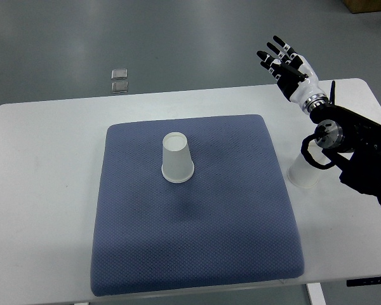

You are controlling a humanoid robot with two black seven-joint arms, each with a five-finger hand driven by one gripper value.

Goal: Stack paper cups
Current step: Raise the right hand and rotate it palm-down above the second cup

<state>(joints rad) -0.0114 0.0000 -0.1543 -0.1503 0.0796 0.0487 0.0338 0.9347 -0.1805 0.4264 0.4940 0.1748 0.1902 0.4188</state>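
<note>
In the top view, the right hand (284, 60) is seen raised past the far right corner of the table (44, 165), its fingers spread wide and nothing held in them. The left arm is not in view.

The greatest risk is judged to lie with the second paper cup (301, 175), which stands on bare table below the hand, just under the black forearm and largely hidden by it. It could be knocked over or swept off the table edge if the arm is lowered or swung without clearance. A grasp closed too hard could also crush its thin wall.

The other paper cup (177, 158) is found well to the left of the hand and nearer the robot, on the blue mat (197, 254). It is white and appears to rest upside down, wider rim on the mat. Stacking could fail if the cups are brought together tilted or off-centre.
</note>
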